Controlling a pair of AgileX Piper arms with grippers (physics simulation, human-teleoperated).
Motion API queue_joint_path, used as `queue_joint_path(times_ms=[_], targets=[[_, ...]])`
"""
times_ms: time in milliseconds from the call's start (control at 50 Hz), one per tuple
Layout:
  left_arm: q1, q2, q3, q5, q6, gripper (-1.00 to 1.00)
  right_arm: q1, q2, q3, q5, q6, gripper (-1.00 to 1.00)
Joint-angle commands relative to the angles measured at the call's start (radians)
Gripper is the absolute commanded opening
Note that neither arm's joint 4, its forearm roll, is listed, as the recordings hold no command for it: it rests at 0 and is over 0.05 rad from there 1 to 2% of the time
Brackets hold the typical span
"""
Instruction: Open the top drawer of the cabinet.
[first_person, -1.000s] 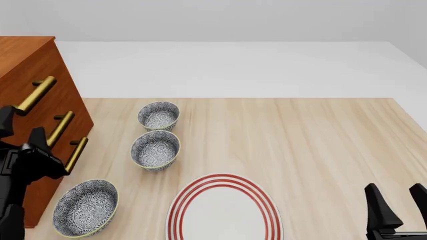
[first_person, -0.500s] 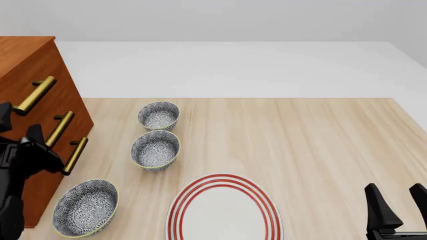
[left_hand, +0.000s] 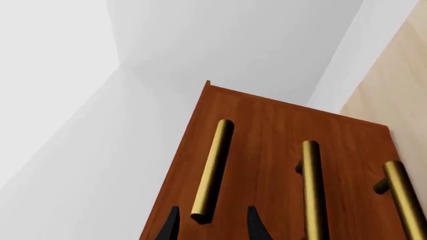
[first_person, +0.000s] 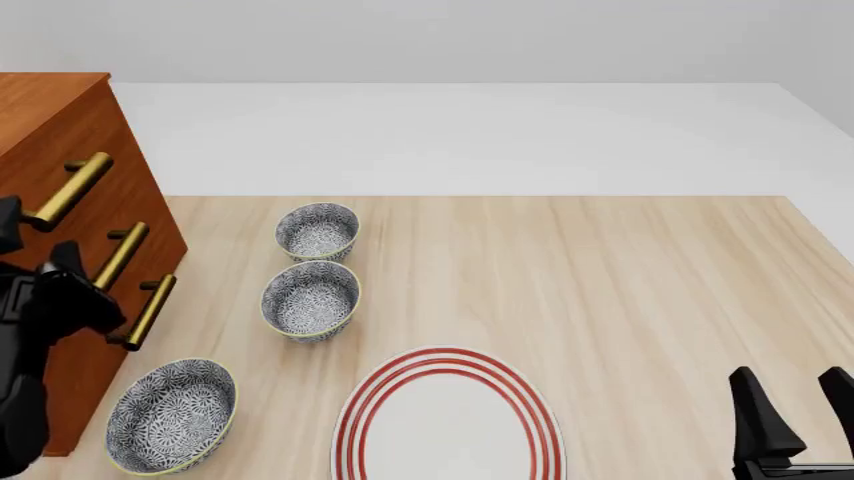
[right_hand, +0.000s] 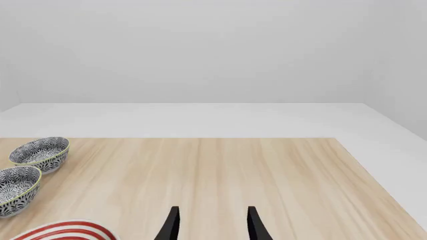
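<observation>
- Pale grey walls and a white floor lie behind a light wooden tabletop (first_person: 601, 290).
- At the tabletop's left edge stands the cabinet (first_person: 60, 150), reddish-brown, showing three brass bar handles down its front.
- Its top drawer (left_hand: 247, 130) looks flush with the cabinet front; the handle of that drawer (first_person: 71, 190) is the highest of the three.
- The left gripper (left_hand: 209, 225) is at the near end of that top handle: in the left wrist view its two black fingers (left_hand: 169, 226) stand apart on either side of the bar's end. Whether they touch the bar cannot be told.
- In the front view the left arm (first_person: 34, 340) stands in front of the cabinet's lower part.
- The right gripper (first_person: 795, 415) sits at the near right corner of the tabletop, fingers spread, holding nothing.
- Three patterned bowls are on the left half of the tabletop: a far bowl (first_person: 318, 231), a middle bowl (first_person: 311, 299) just beside it, and a near bowl (first_person: 171, 415) close to the cabinet.
- A white plate (first_person: 447, 420) with red rings lies at the near middle.
</observation>
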Motion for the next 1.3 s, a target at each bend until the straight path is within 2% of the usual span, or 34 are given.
queue_joint_path(times_ms=[20, 180, 200, 1300], targets=[[0.002, 0.018, -0.019, 0.004, 0.005, 1.00, 0.000, 0.000, 0.000, 0.000, 0.000, 1.00], [0.007, 0.019, -0.023, 0.003, 0.006, 1.00, 0.000, 0.000, 0.000, 0.000, 0.000, 1.00], [0.005, 0.016, -0.017, -0.010, 0.014, -1.00, 0.000, 0.000, 0.000, 0.000, 0.000, 1.00], [-0.078, 0.019, 0.039, -0.035, 0.109, -1.00, 0.000, 0.000, 0.000, 0.000, 0.000, 1.00]])
